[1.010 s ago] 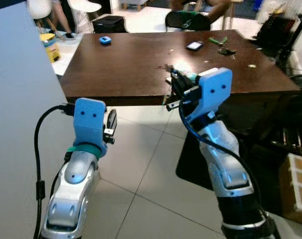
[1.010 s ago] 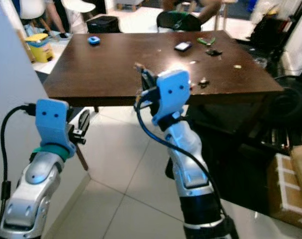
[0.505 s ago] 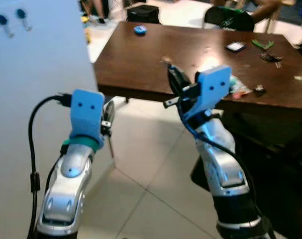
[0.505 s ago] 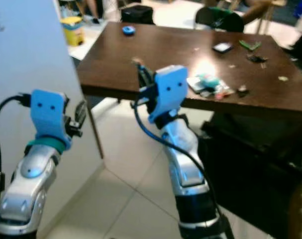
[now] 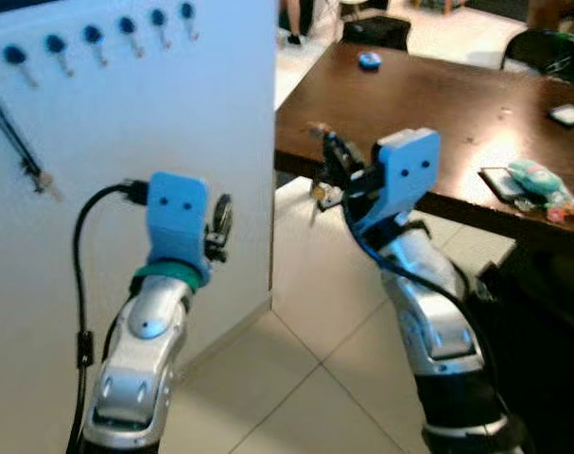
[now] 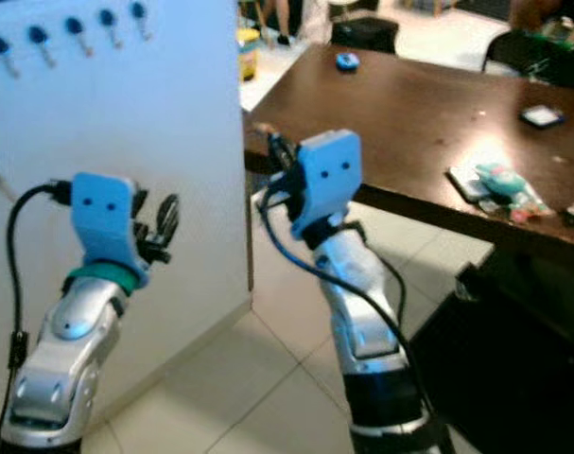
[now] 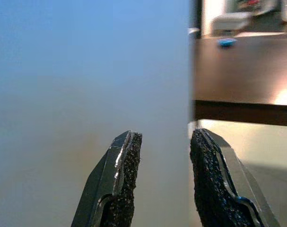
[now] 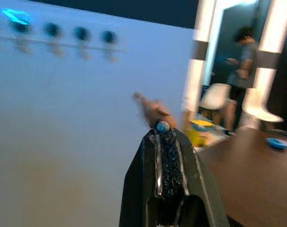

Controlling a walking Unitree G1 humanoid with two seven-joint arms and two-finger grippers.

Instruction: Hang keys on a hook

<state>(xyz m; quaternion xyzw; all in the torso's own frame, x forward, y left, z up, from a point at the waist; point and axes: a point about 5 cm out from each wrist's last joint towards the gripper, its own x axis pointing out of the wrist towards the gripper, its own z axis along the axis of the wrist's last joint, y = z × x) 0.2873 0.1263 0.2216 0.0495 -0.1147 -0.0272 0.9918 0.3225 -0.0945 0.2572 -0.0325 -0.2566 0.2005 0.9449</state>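
Left gripper point(image 5: 220, 219): raised close to the white board point(image 5: 126, 170), fingers point(image 7: 122, 179) parted with nothing between them; it looks idle.
Right gripper point(image 5: 326, 163): raised a little farther out, just off the board's edge, fingers pressed together on the keys point(image 5: 317, 192).
Keys: pinched at the right fingertips, a small brassy piece dangling below them, in the air between board and table point(image 5: 438, 104).
Handling: my guess is light, hard metal, loose on its ring, so it will swing and may slip. Best held by the ring or close to it, leaving the loop free to drop over a hook.
Hooks point(image 5: 90, 38): a row of blue-capped pegs high on the board, well apart from the keys; one long dark item point(image 5: 14, 137) already hangs at the left.
Wrist views: the right one shows the shut fingertips with a blurred key beyond them and the hooks behind; the left shows the gap between its fingers.
Head views: show both arms, and the table with a blue thing point(image 5: 368, 60) and a teal packet point(image 5: 537, 180) beyond.
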